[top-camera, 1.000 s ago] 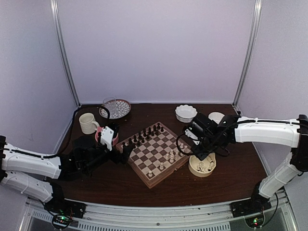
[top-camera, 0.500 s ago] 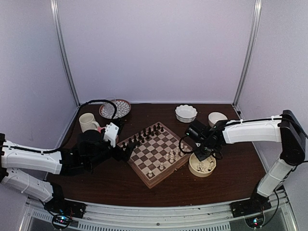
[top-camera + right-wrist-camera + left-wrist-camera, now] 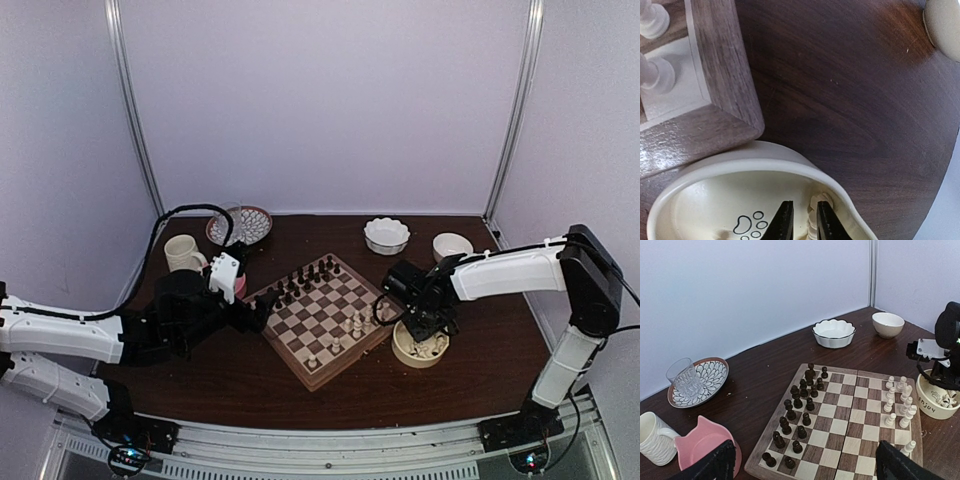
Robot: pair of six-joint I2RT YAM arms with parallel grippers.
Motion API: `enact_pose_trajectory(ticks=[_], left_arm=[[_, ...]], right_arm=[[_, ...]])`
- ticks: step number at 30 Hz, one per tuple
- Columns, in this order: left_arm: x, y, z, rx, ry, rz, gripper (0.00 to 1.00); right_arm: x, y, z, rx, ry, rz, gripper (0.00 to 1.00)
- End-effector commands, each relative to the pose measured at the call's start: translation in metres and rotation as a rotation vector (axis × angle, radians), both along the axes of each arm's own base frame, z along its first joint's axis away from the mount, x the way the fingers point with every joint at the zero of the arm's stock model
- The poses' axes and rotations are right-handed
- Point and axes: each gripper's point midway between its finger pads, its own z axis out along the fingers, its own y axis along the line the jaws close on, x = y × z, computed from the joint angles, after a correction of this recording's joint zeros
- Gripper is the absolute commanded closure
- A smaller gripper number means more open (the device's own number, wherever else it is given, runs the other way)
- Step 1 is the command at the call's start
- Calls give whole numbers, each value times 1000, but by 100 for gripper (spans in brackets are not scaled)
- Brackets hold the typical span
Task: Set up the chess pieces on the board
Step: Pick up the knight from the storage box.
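Dipping into the cream bowl (image 3: 740, 161) at the bottom of the right wrist view, the right gripper (image 3: 805, 204) has its fingers part open around what looks like a cream piece (image 3: 811, 216). The left gripper (image 3: 805, 467) hangs wide open and holds nothing, low in the left wrist view. On the board (image 3: 840, 415), mid-frame, the dark pieces (image 3: 797, 410) fill two rows at the left. Only a partial group of white chess pieces (image 3: 900, 405) stands at the right, so the job looks well over half done, with more heaped in the bowl. Its side reads "ENJOY", and paw prints mark its inside.
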Motion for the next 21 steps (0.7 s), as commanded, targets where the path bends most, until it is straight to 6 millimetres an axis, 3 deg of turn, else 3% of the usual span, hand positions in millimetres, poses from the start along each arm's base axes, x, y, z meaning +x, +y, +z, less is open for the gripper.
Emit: enact_pose_trajectory(ticks=[1,13,17,21], left_arm=[[1,1,6,-37,-10,6,2],[1,-2,4,-24,-2,-3,3],[1,-2,5,-26,0,-7,3],[1,-2,4,-19,-1,-3,3]], right_arm=[[0,-6,4,-21,-5,-36,80],[-3,-21,5,-70,-25,-60,78],[-8,-21,-6,-80,15,-58,76],[-15,-10,-20,-33,82,-33,75]])
